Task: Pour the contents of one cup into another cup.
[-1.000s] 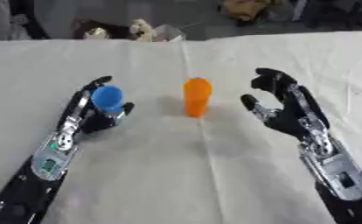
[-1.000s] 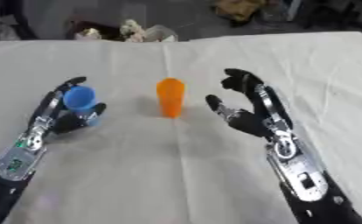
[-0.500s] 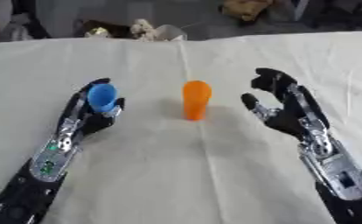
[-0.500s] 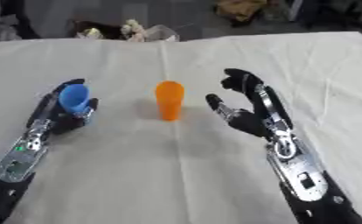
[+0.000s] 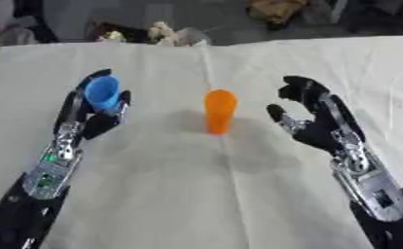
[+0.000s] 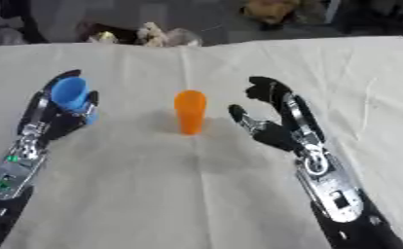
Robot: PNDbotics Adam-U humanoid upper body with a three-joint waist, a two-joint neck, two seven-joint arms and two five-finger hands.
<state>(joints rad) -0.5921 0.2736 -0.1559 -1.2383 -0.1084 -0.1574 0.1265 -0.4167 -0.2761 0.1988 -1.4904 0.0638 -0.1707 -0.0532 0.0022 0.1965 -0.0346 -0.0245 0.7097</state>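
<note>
Left eye view: my left hand (image 5: 92, 114) has its fingers curled round the blue cup (image 5: 102, 93), held upright above the tabletop (image 5: 196, 194).
Orange cup (image 5: 219, 111): stands upright mid-table, long axis vertical, well to the right of my blue cup.
My right hand (image 5: 316, 121): spread, holding nothing, just right of the orange cup, nearer to it.
Judgement: blue cup must travel rightward to pour.

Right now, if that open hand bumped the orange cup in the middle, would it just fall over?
Probably. The orange cup stands tall and narrow on the cloth-covered table, so a sideways knock from the right hand would likely tip it. It looks like light plastic, and being round, it may roll afterwards.
</note>
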